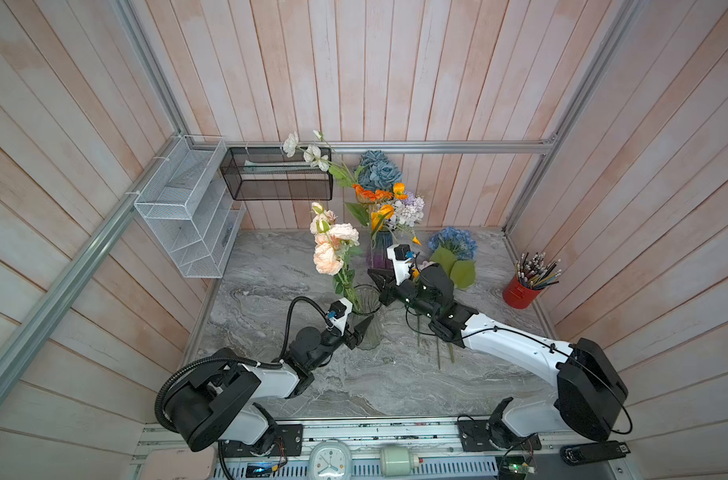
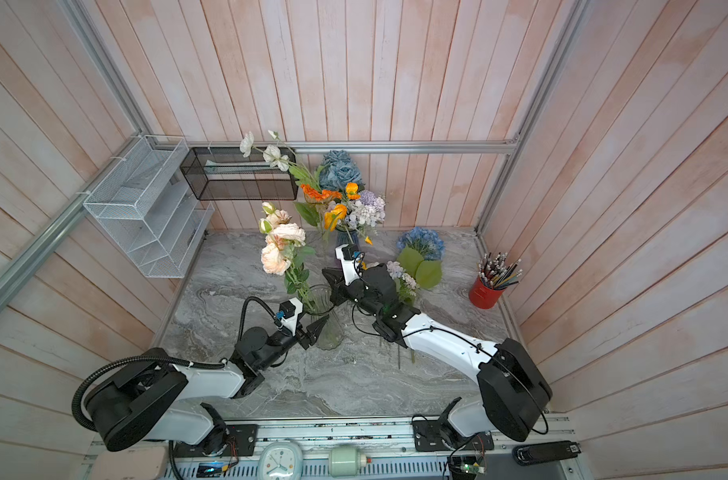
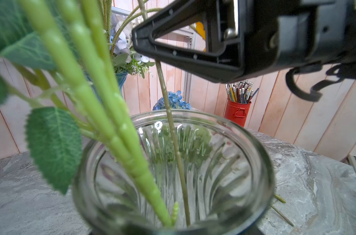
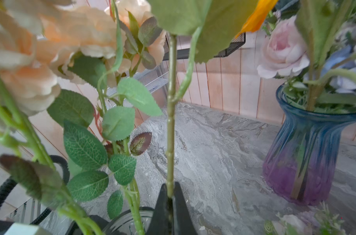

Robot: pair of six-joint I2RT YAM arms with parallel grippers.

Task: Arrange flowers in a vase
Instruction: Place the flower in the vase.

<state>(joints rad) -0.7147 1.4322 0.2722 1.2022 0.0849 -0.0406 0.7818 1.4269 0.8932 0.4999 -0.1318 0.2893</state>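
Peach roses (image 1: 328, 251) are carried on green stems (image 3: 79, 81); the near vase (image 1: 374, 334) is clear and ribbed, the far vase (image 4: 303, 154) shaded blue to purple.

Two vases (image 1: 368, 332) (image 1: 376, 255), two wire racks (image 1: 187, 216) (image 1: 277, 176), one pencil cup (image 1: 520, 293)

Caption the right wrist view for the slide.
Right gripper jaws shut on a green stem above the clear vase, peach roses beside it, blue-purple vase behind.

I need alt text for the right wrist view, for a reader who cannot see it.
The right gripper is shut on a thin green stem that runs through the middle of the picture. Peach roses with green leaves crowd one side; a blue and purple glass vase of flowers stands on the grey marble table on the other.
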